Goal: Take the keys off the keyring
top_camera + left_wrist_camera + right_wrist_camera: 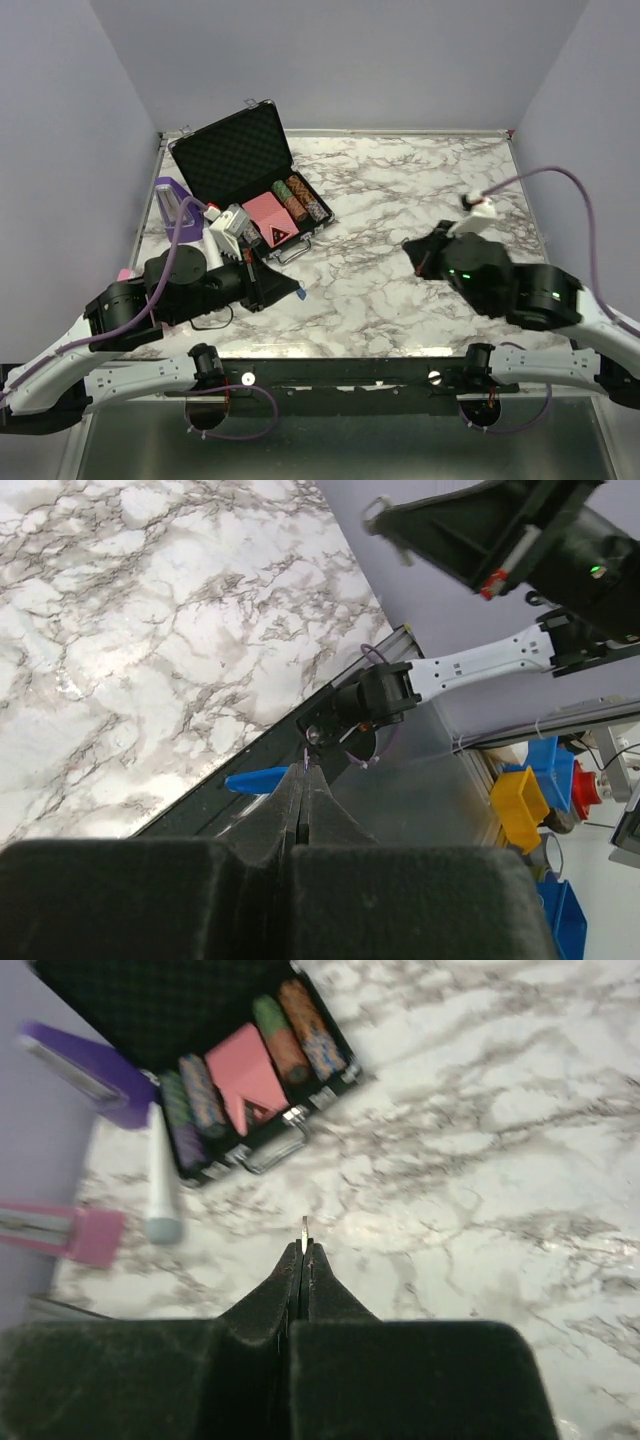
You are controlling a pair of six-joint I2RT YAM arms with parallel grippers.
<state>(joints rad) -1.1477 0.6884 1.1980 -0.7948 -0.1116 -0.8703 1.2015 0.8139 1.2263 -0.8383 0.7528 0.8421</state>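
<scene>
My left gripper (291, 288) is shut, held above the table's near left. In the left wrist view a thin sliver of the keyring (305, 761) sticks out at the tips of the left gripper (304, 772). Its blue tag (255, 778) hangs to the left of the fingers and also shows in the top view (300, 294). My right gripper (420, 256) is shut over the right middle of the table. In the right wrist view a thin silvery key (304, 1231) pokes out edge-on from the right gripper (303, 1250). The two grippers are well apart.
An open black case (232, 150) with poker chips (300, 200) and a pink box (270, 215) stands at the back left. A purple object (175, 200) and a white object (225, 235) lie beside it. The right wrist view shows a pink item (80, 1232) at the left edge.
</scene>
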